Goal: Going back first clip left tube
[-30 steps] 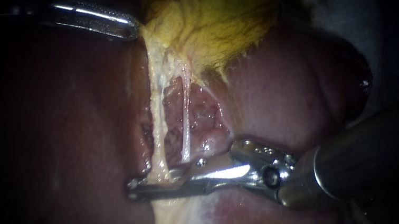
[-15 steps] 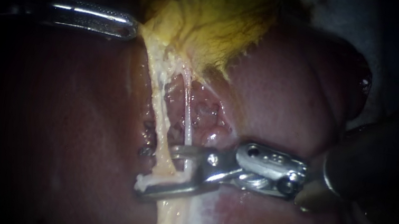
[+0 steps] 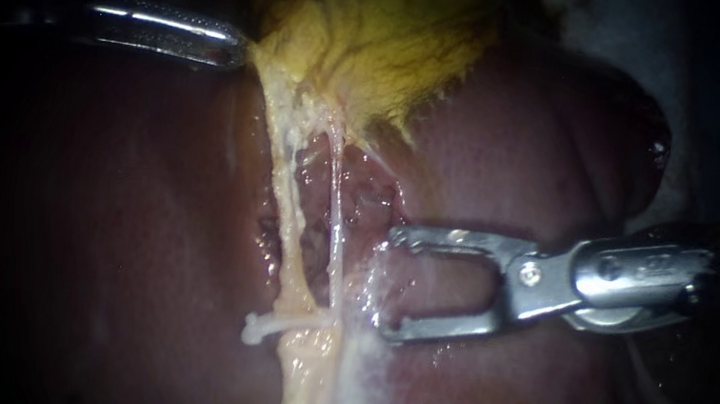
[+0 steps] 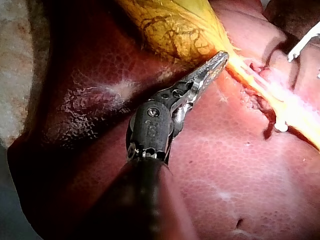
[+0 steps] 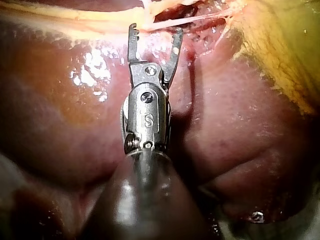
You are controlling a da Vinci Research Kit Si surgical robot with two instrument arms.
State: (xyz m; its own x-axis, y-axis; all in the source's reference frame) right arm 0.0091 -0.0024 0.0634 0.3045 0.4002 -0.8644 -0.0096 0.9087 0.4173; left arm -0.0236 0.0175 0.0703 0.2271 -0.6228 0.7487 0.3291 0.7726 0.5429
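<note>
Clip (image 3: 268, 325): a small pale bar lying crosswise on the left tube (image 3: 283, 219), at the tube's lower end. One end sticks out past the tube on the side away from the right instrument (image 3: 391, 282). In the left wrist view the clip (image 4: 280, 126) shows as a pale stub just beside the bright tube.

The left tube is the thicker, yellowish-white cord running down from the gallbladder (image 3: 377, 31). A thinner tube (image 3: 336, 218) runs next to it on the right instrument's side, w/ raw red tissue btw the two. They come together near the clip.

Right instrument: jaws wide apart, nothing btw them. The tips face the left tube but sit beyond the thinner tube, near it, no contact seen. The right wrist view shows the same gap (image 5: 155, 32), w/ both tubes ahead of the tips.

Left instrument (image 3: 240, 48): at the left tube's upper end, jaws clamped on the gallbladder's edge, which tents toward the tip. In the left wrist view (image 4: 217, 62) the jaws lie together at the yellow tissue.

Liver (image 3: 113, 240): dark red, on both sides of the left tube.
</note>
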